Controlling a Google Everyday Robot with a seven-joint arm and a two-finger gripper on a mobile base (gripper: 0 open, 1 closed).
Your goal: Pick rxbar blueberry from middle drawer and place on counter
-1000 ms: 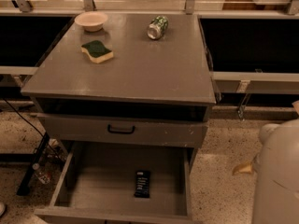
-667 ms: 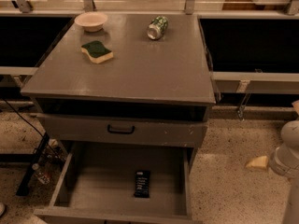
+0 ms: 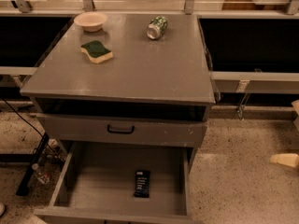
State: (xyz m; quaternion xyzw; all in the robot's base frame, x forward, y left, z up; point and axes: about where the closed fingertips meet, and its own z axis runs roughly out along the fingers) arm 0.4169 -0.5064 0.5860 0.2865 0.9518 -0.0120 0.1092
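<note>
1. Since the earlier frames, the white arm body has left the lower right corner. Only a pale tip of the gripper [image 3: 285,160] remains at the right edge, above the floor [image 3: 233,181] and well apart from the cabinet. All other items are unmoved.
2. Gripper state: whether it is open or closed, and whether it holds anything, cannot be told.
3. Drawer [image 3: 100,185]: pulled out at the bottom of the view. The bar [image 3: 142,183] lies flat on its grey floor, slightly right of centre, nearer the front wall, long axis running front to back, touching no wall.
4. Counter [image 3: 140,73]: the bowl [image 3: 90,21] stands at the back left. The sponge [image 3: 96,51] lies just in front of it, green side up. The can [image 3: 157,27] lies on its side at the back, right of centre.
5. Edges: the drawer front [image 3: 154,132] with its handle [image 3: 120,129] sits closed directly above the rear of the open drawer. The counter's front half and right side are bare.
6. Open room: bare floor extends from the cabinet's right side to the gripper. Cables [image 3: 37,157] crowd the floor left of the drawer.
</note>
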